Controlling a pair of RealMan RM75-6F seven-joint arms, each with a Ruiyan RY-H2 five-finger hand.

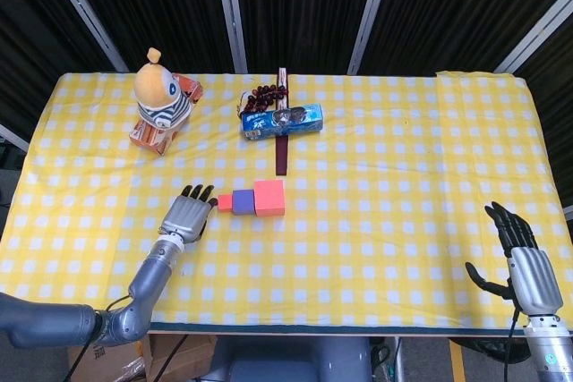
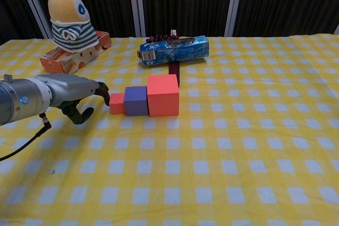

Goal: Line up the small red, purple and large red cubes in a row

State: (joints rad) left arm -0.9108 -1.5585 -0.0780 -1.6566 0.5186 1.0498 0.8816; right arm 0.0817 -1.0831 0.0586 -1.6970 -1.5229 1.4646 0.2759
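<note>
Yellow-checked surface (image 1: 376,167): near its middle, small red cube (image 1: 225,202), purple cube (image 1: 242,201) and large red cube (image 1: 269,197) sit touching, their row running 9 to 3 o'clock. At 9 o'clock my left hand (image 1: 185,216) nears the small cube, fingers (image 2: 101,89) loosely curled, empty; contact I cannot tell. My right hand (image 1: 517,250) hangs spread at the near right edge, wrist cropped. Open cloth lies at 3 o'clock.

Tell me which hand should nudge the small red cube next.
Left. The left hand is right beside the small red cube, fingers nearly touching it; the right hand sits far off at the table's edge.
</note>
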